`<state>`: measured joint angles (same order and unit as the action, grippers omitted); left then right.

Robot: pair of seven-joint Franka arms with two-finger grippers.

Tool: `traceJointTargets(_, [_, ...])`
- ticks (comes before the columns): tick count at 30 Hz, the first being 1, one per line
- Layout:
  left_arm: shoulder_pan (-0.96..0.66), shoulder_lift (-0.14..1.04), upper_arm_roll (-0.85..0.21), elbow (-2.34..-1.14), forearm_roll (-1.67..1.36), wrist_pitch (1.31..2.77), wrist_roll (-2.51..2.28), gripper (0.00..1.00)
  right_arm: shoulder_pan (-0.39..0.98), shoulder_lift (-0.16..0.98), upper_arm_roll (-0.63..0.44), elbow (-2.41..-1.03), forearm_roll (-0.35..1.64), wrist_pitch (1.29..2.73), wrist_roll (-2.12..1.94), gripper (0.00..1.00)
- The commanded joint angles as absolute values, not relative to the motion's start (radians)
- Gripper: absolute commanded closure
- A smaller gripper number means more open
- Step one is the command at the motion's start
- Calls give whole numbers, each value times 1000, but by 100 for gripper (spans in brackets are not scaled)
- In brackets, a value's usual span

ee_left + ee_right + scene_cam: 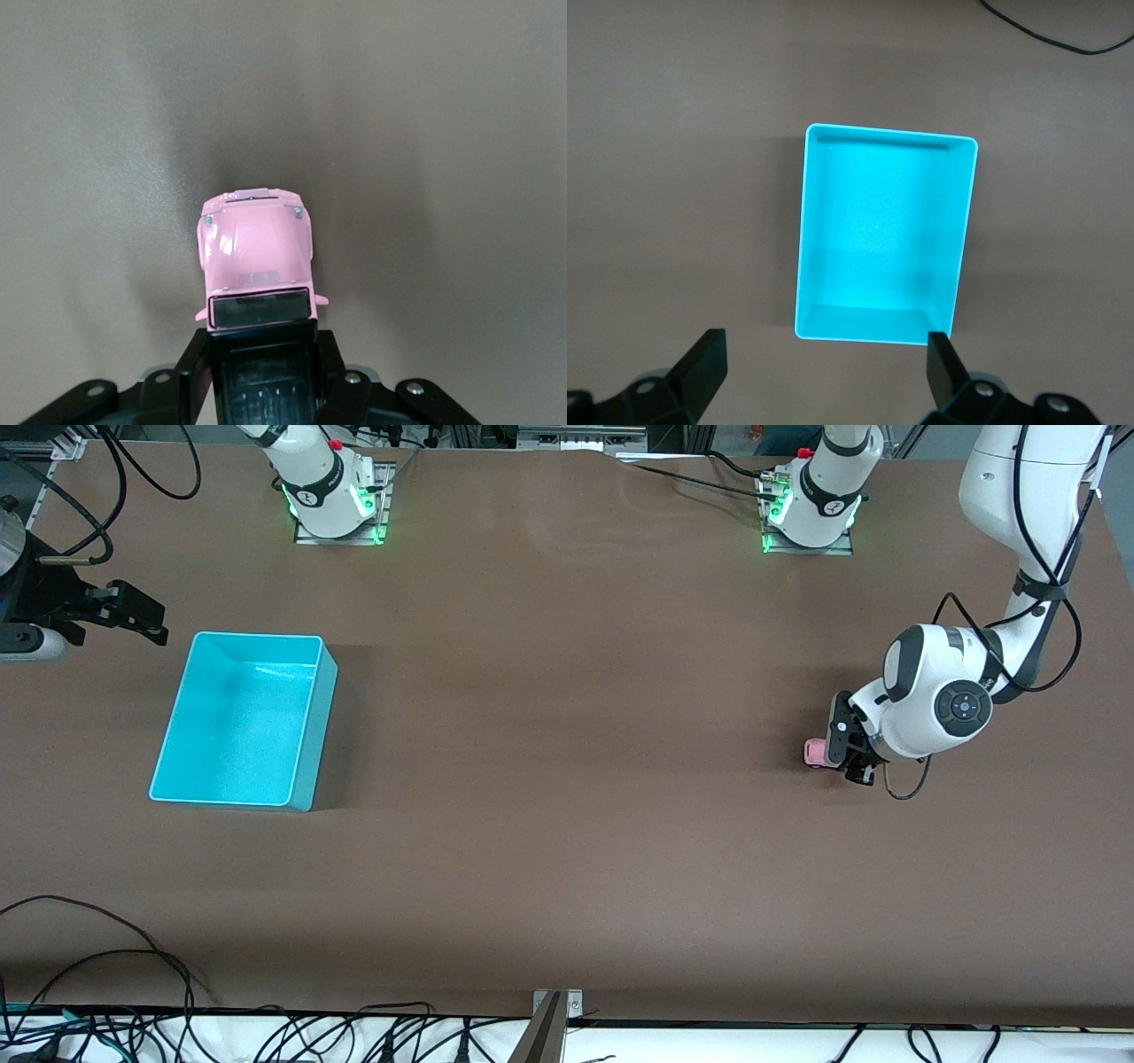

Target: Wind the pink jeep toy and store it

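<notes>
Now the left gripper (pixel 840 755) is low at the table (pixel 567 824), toward the left arm's end, and its fingers (pixel 199 363) pinch the black rear of the pink jeep toy (pixel 257 261), which stands on its wheels. At nine o'clock from the toy, well apart, lies the turquoise bin (pixel 306 717). The right gripper (pixel 824 376) waits with fingers spread, above the table beside the bin.

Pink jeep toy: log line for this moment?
left gripper shut on pink jeep toy, on table | right gripper open, waiting beside turquoise bin | bin empty, toy not stored
</notes>
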<state>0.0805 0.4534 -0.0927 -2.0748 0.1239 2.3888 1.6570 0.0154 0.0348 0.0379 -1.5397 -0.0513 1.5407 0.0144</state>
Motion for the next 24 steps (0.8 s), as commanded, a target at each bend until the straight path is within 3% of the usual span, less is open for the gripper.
traceJointTargets(1, [89,457,-95,-2076,150,2396,1663,87,9,34,38,-1526,-54,1534,3,0])
traceJointTargets(24, [117,456,-94,-2071,149,2353,1551,87,9,40,41,-1526,-54,1535,6,0])
